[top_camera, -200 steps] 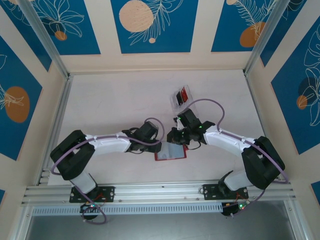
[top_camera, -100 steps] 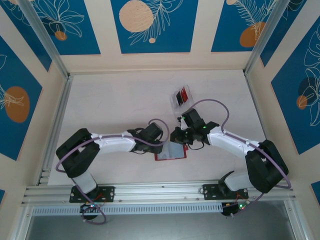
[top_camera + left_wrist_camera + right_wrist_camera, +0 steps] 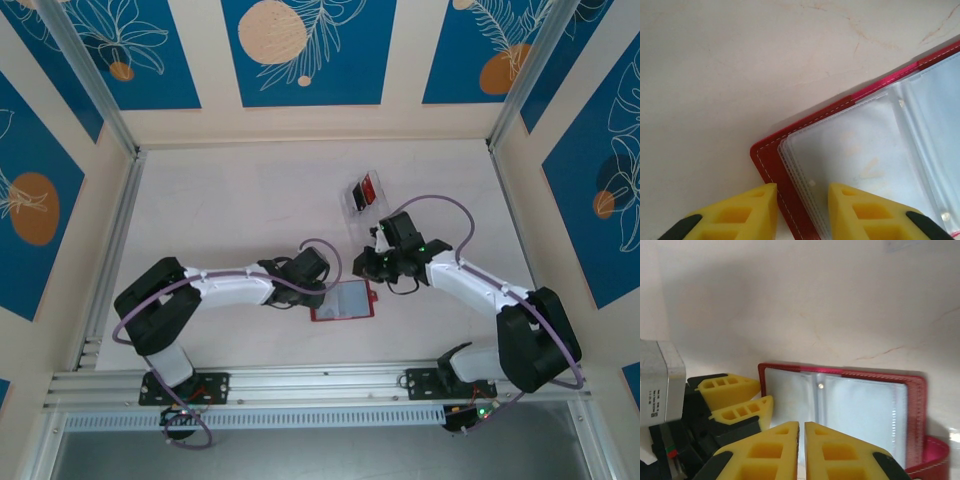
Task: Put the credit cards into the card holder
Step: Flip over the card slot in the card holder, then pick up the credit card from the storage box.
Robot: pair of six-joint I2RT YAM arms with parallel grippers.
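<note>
The card holder (image 3: pixel 346 302) lies open on the table, red cover down and pale shiny sleeves up. In the left wrist view its red corner (image 3: pixel 771 161) and the stacked clear sleeves sit between the fingers of my open left gripper (image 3: pixel 802 188). From above, that gripper (image 3: pixel 320 293) stands at the holder's left edge. My right gripper (image 3: pixel 363 268) hovers just beyond the holder's far right corner. In its own view the right gripper (image 3: pixel 801 424) is shut with nothing visible in it, above the holder (image 3: pixel 865 407). A red card (image 3: pixel 369 188) and a black card (image 3: pixel 356 195) lie apart. The teal-blue card is out of view.
The two cards rest in a clear plastic tray (image 3: pixel 352 209) just beyond the right gripper. My left gripper's yellow fingers (image 3: pixel 730 389) show at the left in the right wrist view, close to the right fingers. Aluminium rails and patterned walls border the table.
My right gripper has drawn back off the open holder, up and to the right. My left gripper has edged slightly right along the holder's left edge.
</note>
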